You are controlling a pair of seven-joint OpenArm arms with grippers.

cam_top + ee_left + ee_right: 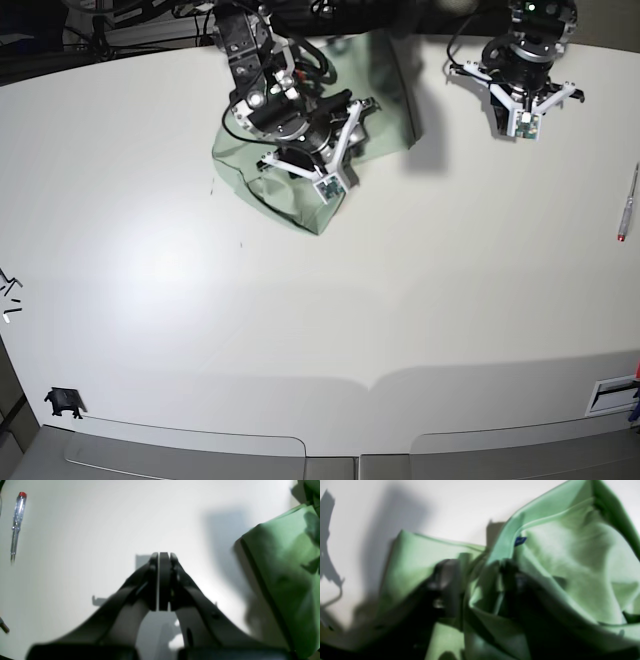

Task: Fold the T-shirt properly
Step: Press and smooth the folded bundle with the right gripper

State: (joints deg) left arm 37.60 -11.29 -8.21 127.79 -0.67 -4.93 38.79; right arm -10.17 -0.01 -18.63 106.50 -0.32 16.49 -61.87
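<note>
The pale mint-green T-shirt [388,85] lies crumpled at the back of the white table [320,320], and its collar with a small dark blue label [520,540] shows in the right wrist view. My right gripper [478,582] is down in the cloth. Its blurred fingers [447,585] stand apart, with a raised fold of the T-shirt [570,555] between them. My left gripper [163,555] is shut and holds nothing. It hangs over bare table to one side of the T-shirt [285,575], apart from it.
A screwdriver [17,517] with a clear handle and red cap lies near the table's right edge [628,205]. Small dark bits [8,295] and a black clip [63,402] sit at the left edge.
</note>
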